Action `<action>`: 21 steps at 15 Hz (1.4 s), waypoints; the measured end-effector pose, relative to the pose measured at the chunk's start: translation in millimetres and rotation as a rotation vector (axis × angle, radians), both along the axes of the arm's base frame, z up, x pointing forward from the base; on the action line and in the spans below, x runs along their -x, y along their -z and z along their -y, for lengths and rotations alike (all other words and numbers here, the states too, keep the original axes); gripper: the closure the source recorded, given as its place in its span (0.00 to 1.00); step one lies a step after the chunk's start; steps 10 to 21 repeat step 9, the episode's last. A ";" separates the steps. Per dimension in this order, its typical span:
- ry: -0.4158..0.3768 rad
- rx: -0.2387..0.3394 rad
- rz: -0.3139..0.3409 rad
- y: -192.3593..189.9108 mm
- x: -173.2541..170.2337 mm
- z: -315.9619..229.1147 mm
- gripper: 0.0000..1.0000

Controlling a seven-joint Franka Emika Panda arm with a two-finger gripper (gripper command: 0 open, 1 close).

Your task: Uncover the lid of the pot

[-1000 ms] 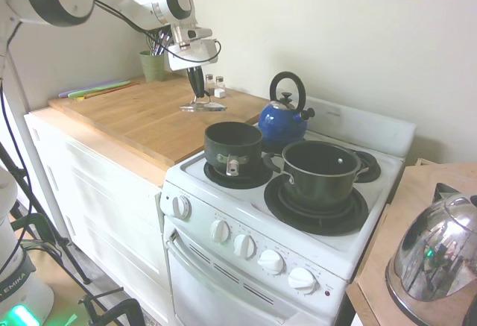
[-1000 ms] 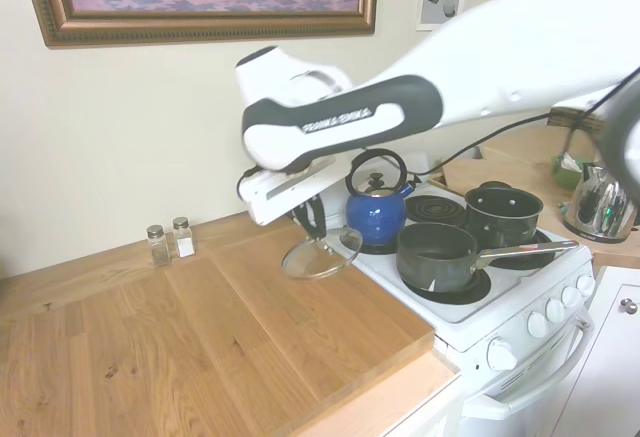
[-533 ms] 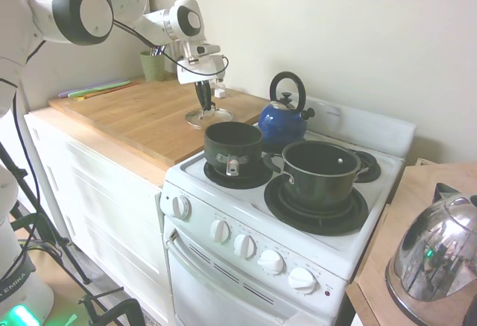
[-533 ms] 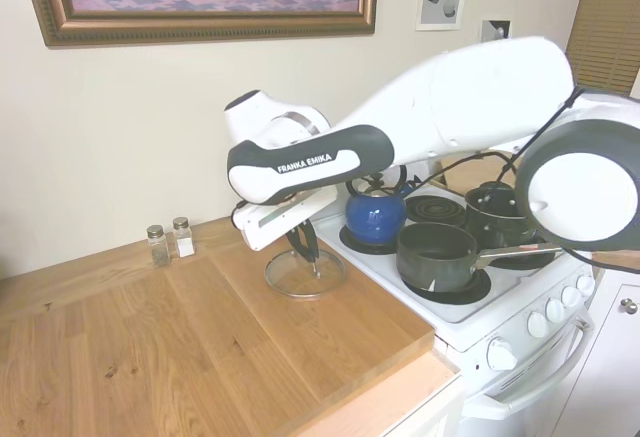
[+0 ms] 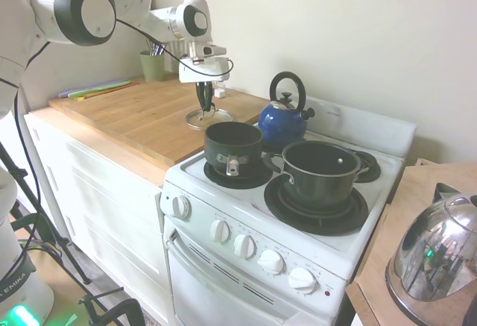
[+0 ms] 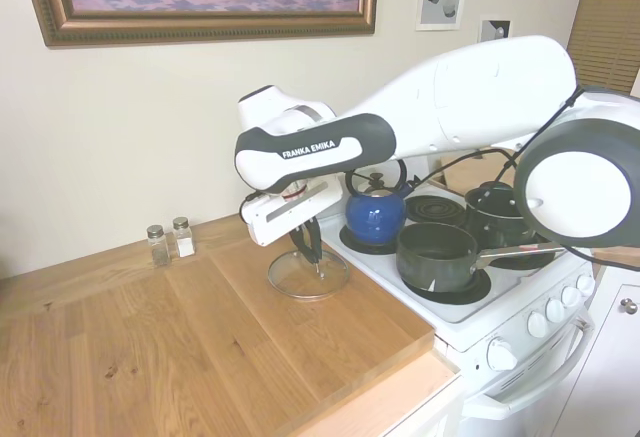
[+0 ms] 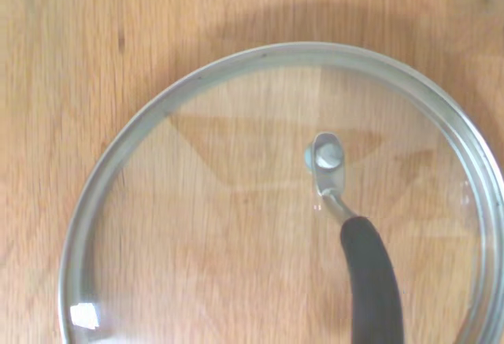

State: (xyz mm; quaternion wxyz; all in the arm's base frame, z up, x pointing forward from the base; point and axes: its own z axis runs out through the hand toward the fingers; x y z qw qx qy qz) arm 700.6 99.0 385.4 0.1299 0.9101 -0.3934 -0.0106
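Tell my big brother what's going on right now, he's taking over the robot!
Gripper: down at the lid's black handle; whether it is shut on it or open is hard to tell.
The lid lies flat on the wooden counter, beside the stove.
The pot sits uncovered on the front burner.
Done: lid is off the pot and set down.
Left: make sure the fingers have let go, then lift the arm away.
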 end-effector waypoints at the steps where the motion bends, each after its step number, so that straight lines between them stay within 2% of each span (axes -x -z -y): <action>1: -0.002 -0.012 -0.002 -1.1 -0.6 3.4 0.00; 4: -0.008 -0.043 0.007 -13.5 -0.8 10.5 0.00; 8: -0.053 -0.108 0.026 -44.8 5.0 11.0 0.00; 21: -0.054 -0.111 0.035 -51.2 7.3 12.7 0.00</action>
